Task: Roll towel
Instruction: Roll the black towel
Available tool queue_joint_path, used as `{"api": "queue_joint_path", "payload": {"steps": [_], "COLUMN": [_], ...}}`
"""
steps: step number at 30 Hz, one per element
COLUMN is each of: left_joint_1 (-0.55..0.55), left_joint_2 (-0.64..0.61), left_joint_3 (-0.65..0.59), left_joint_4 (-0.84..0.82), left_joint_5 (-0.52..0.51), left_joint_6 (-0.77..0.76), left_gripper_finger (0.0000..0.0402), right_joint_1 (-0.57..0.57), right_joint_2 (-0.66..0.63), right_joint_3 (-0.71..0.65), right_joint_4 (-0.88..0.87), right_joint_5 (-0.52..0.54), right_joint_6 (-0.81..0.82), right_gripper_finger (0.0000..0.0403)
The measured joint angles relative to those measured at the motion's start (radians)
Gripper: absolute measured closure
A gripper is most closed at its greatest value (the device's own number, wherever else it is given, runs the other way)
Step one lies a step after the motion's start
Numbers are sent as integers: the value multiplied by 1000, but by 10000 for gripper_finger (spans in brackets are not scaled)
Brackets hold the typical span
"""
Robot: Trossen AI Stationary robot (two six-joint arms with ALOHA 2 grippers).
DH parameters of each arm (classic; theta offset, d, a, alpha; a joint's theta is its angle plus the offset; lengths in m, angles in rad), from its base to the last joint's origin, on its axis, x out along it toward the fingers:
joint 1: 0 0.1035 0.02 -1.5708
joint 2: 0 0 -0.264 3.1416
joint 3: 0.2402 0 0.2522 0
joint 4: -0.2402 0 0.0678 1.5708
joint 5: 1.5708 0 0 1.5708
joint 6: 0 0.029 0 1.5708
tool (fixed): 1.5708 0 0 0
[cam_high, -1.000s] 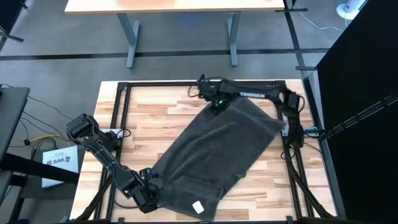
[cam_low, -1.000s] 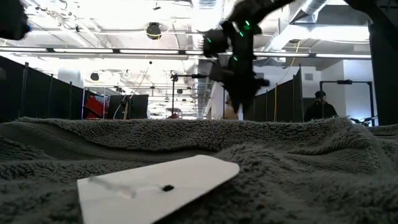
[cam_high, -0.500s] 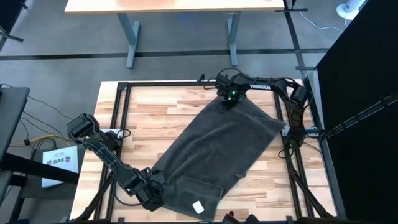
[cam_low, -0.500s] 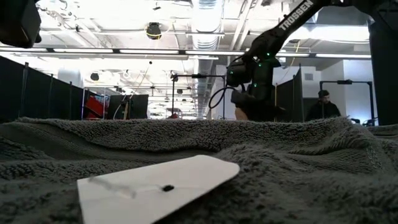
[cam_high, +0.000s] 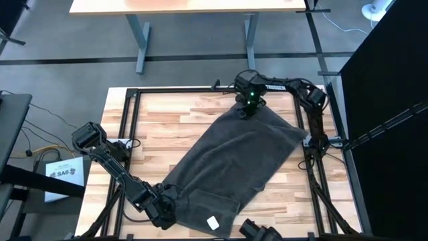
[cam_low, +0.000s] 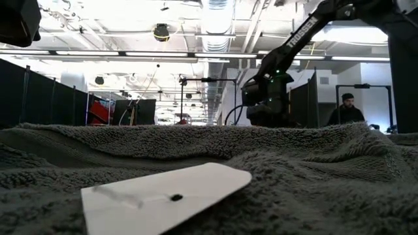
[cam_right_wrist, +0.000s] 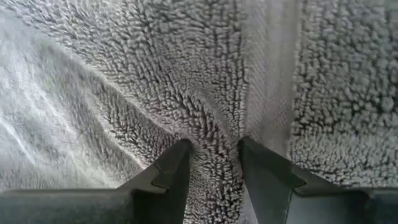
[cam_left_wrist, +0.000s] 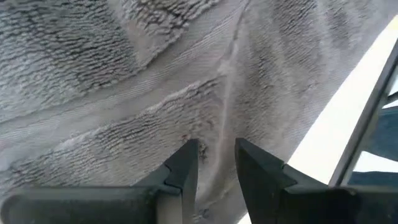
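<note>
The dark grey towel [cam_high: 231,164] lies spread flat and diagonal on the wooden table, from the near left to the far right. Its white tag [cam_high: 213,223] lies near the near edge and shows large in the low view [cam_low: 163,192]. My left gripper [cam_high: 165,203] is at the towel's near-left corner, part open over it [cam_left_wrist: 216,163]. My right gripper [cam_high: 248,107] is at the towel's far corner, low over the table [cam_low: 268,108], part open over the cloth [cam_right_wrist: 214,163]. My left gripper holds its two fingers apart over the towel's hemmed edge [cam_left_wrist: 217,127] at its near-left corner. The cloth there lies slack, and the rest of the towel rests on the table. My right gripper is part open over a raised ridge of terry [cam_right_wrist: 214,140] beside the hem band at the towel's far corner. Its fingers point down, and the towel around them lies on the table.
Black frame rails [cam_high: 124,127] run along the table's left, right and far sides. Bare wood [cam_high: 167,127] shows left of the towel and at the near right [cam_high: 287,194]. Another desk [cam_high: 194,7] stands beyond the table. A person [cam_low: 347,108] stands far off in the room.
My right gripper has moved toward the table's right edge and come down from well above the towel to its far corner. The towel lies as it did.
</note>
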Motion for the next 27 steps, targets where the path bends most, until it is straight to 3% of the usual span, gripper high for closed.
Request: {"api": "queue_joint_path", "payload": {"steps": [10,16,20,27], "left_joint_1": [0,-1,-2,-2], "left_joint_2": [0,0,0,0], "left_joint_3": [2,2,2,2], "left_joint_4": [18,28,45,41], "left_joint_5": [-1,-1,-1,0], "left_joint_6": [-41,-74,-76,-72], "left_gripper_finger": [311,311,311,311], "right_joint_1": [-36,-10,-14,-41], "right_joint_2": [66,238,252,298], "right_joint_3": [295,488,498,502], "right_joint_4": [-8,-355,-424,-343], "right_joint_5": [-6,-19,0,-41], "right_joint_6": [-24,-176,-248,-206], "right_gripper_finger": [276,276,276,276]}}
